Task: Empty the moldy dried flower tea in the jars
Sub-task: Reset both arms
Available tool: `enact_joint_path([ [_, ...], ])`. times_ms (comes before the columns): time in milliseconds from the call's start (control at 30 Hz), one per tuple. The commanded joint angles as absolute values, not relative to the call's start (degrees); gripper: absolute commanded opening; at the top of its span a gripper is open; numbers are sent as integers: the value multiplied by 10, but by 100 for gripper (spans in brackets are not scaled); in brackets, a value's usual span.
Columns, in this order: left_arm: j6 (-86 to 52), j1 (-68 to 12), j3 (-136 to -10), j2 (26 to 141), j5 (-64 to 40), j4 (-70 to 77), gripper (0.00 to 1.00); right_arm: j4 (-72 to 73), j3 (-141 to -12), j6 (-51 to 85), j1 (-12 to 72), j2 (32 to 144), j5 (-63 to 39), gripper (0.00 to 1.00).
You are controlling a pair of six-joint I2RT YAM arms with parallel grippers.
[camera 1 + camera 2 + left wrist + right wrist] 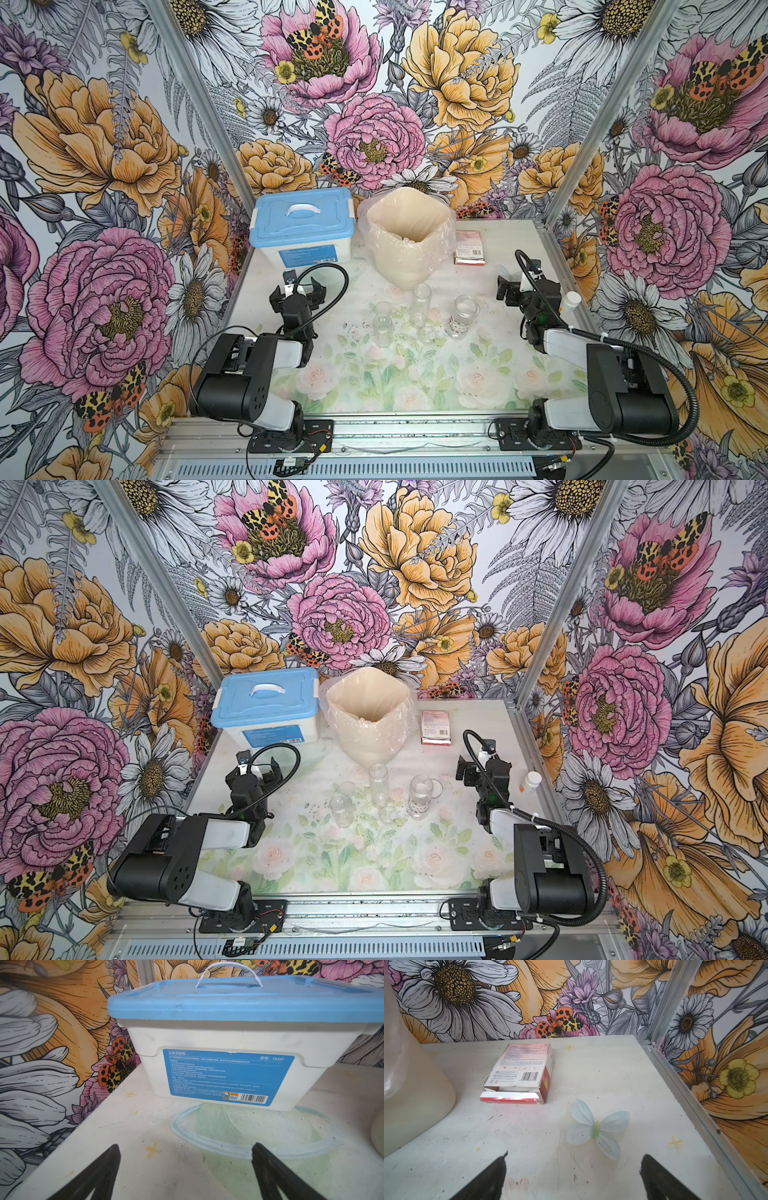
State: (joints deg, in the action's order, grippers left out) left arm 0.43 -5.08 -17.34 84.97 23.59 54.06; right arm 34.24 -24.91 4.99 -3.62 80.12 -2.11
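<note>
1. Left wrist view: the left gripper (186, 1147) is spread wide with nothing between its jaws. It hangs over bare table, facing the blue-lidded storage box (228, 1059).
2. Right wrist view, same deal: the right gripper (575, 1155) is gaping and empty, and a red-and-white carton (519, 1072) lies ahead of it.
3. Both top views show the jars mid-table between the arms, all upright and apart: a plain jar (382, 332), a taller slim jar (421, 303) and a wider labelled jar (462, 318). All look see-through.
4. Dark specks (356, 328), which look like dried flower tea crumbs, are scattered on the tabletop just beside the plain jar.
5. The bag-lined bin (399, 266) stands just behind the slim jar. Can't tell what's inside it.
</note>
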Motion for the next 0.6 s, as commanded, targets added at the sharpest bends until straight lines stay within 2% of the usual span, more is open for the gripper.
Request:
enact_joint_path([
  [0,6,-37,-184,857,196,571,99,431,-244,59,-40,841,-16,100],
  [100,4,-31,-172,894,192,635,99,536,-212,58,-40,885,-24,100],
  [300,4,-27,-210,884,171,542,99,511,-219,60,-39,881,-7,100],
  [567,-7,-12,-212,888,144,544,99,503,-222,58,-35,882,0,100],
])
